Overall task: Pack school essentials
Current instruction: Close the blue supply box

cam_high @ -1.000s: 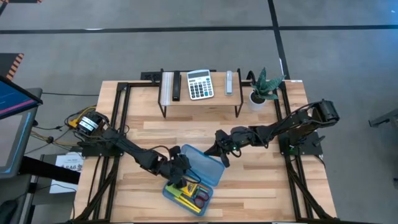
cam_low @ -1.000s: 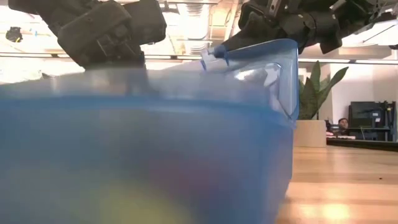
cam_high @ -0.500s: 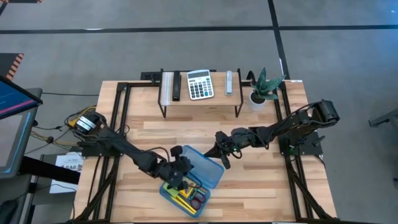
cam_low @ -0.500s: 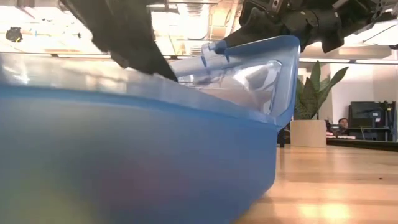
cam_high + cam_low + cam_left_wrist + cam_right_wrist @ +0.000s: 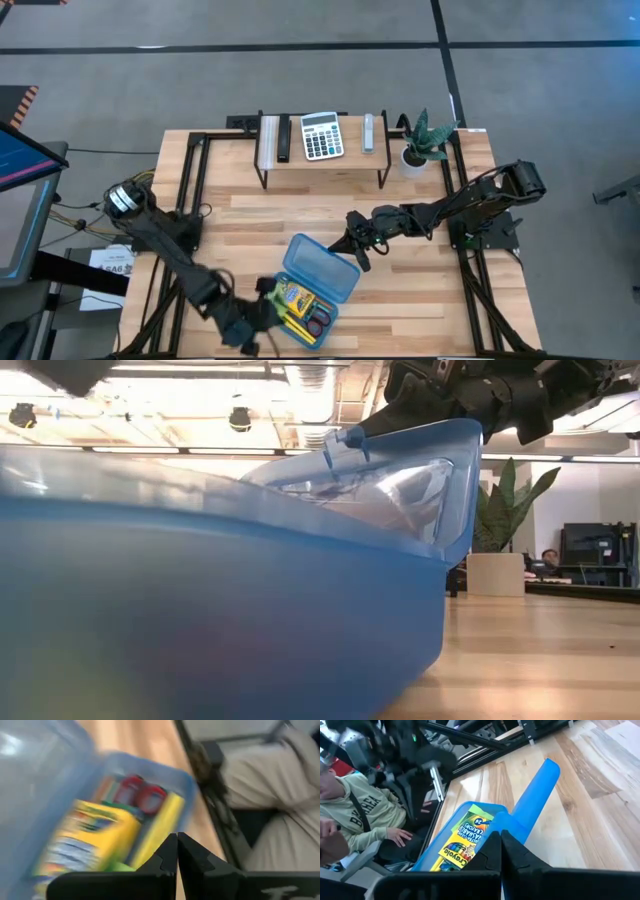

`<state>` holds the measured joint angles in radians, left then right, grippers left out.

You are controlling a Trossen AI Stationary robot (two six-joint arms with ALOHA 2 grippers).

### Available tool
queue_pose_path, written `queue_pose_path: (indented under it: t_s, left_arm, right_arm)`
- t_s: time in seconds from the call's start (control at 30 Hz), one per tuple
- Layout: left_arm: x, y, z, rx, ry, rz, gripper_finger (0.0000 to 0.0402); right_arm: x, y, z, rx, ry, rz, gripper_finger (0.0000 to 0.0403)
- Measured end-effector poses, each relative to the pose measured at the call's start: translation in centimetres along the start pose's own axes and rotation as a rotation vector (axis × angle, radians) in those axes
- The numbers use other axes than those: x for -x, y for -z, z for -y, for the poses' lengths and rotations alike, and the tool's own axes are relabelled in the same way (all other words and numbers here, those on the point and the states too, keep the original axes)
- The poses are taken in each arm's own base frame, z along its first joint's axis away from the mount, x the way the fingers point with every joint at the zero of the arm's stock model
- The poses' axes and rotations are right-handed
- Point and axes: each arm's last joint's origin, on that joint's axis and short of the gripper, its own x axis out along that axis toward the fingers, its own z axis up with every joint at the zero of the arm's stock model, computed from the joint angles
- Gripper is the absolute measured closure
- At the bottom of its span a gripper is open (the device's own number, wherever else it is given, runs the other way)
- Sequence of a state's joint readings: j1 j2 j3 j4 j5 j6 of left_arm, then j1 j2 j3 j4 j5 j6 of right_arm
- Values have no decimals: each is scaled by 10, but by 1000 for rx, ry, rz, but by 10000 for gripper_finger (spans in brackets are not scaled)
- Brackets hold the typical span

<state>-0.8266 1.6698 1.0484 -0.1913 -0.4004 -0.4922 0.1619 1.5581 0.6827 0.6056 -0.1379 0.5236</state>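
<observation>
A blue plastic case [image 5: 318,285] lies open on the wooden desk [image 5: 400,300], its tray holding a yellow-green crayon box [image 5: 288,296], red-handled scissors [image 5: 321,321] and yellow pencils [image 5: 296,322]. The right claw [image 5: 352,243], fingers pressed together, grips the far edge of the case's raised lid [image 5: 530,800]. The left claw [image 5: 262,318] hangs closed and empty just beside the case's near corner.

Both arms are dark, nearly black, built of chunky jointed segments. The left arm [image 5: 165,240] carries a round silver-faced motor housing near its base, with yellow and orange cables bunched beside it. The right arm [image 5: 470,195] has a blocky dark shoulder housing. Each tool ends in two flat black fingers [image 5: 167,857] (matte, angular, stepped along their inner edges) [image 5: 492,851].
</observation>
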Motion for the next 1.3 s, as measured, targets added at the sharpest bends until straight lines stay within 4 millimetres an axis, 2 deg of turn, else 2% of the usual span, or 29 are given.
queue_pose_path:
  t_s: [0.13,0.3,0.57,0.93,1.3]
  left_arm:
    - [-21,18,18,-30,106,-55,401]
    - [-47,33,18,25,161,-149,401]
    - [-69,31,-6,103,78,-162,401]
    - [-79,20,-37,134,-94,-111,401]
    - [-86,12,-71,155,-288,-73,401]
  right_arm:
    - [0,0,0,0,0,1,397]
    - [0,0,0,0,0,1,397]
    - [0,-1,-1,1,-4,7,397]
    - [0,-6,-7,10,-57,51,396]
    - [-5,-7,-22,29,-110,7,396]
